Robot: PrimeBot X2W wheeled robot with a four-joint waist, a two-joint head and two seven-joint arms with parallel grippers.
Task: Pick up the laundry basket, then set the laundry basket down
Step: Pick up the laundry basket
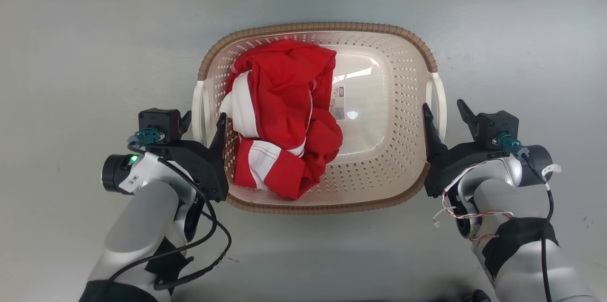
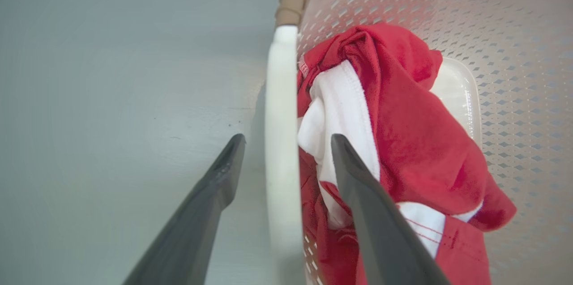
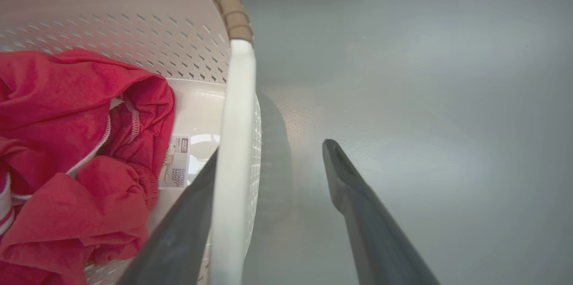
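Beside the laundry basket (image 1: 313, 26), you are holding the left gripper (image 1: 205, 117) and right gripper (image 1: 443, 105) unclenched astride its handles (image 1: 198, 103), preparing a balanced lift.

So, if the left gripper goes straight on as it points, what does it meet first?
Likely the white handle: the left gripper straddles the handle of the basket, and its inner finger points into the cloth. Depth is unclear.

The laundry basket (image 1: 379, 150) is cream-white, perforated, brown-rimmed, with white loop side handles; it sits upright on the grey floor (image 1: 71, 55); small label on its bottom.
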